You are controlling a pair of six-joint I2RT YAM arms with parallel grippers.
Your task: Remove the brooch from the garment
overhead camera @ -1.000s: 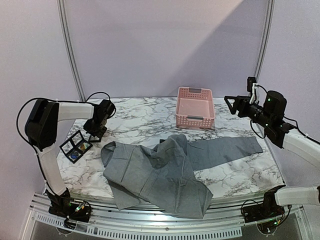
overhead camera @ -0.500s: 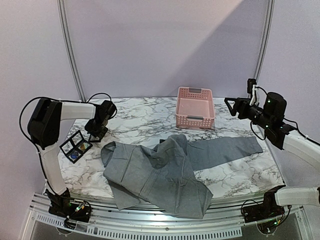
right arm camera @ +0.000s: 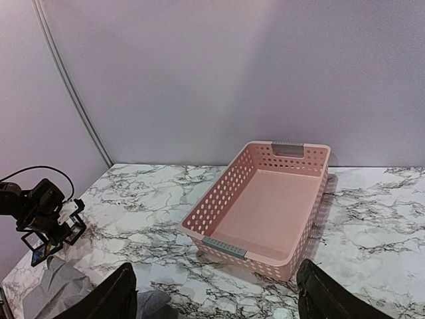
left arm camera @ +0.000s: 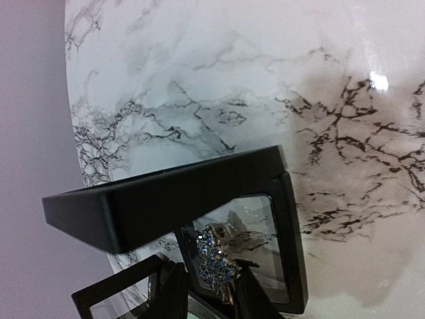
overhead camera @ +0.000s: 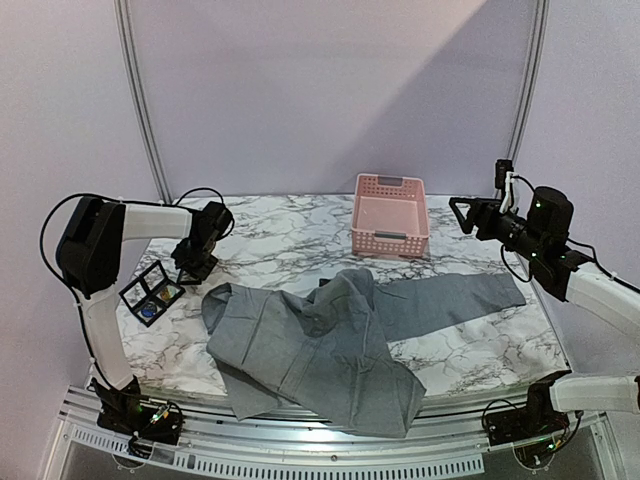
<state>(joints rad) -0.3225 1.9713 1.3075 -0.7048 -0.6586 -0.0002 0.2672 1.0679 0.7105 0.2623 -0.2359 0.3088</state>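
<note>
- Top external: the grey garment (overhead camera: 310, 340) is sprawled over the near half of the marble table (overhead camera: 290, 235). The left gripper (overhead camera: 190, 268) is over by the black display box (overhead camera: 152, 290), off the cloth.
- Left wrist: a sparkly blue brooch (left arm camera: 214, 256) sits in that box between slightly parted fingers (left arm camera: 169, 292). Can't tell if they're actually pinching it.
- Right wrist: the right gripper (right arm camera: 216, 279) is spread wide with nothing in it, up in the air facing the pink basket (right arm camera: 219, 193).

Soft, even light, with a diagonal shadow edge crossing the back wall (overhead camera: 330, 90). The left wrist view is slightly soft, with one glare spot on the table (left arm camera: 265, 80).
</note>
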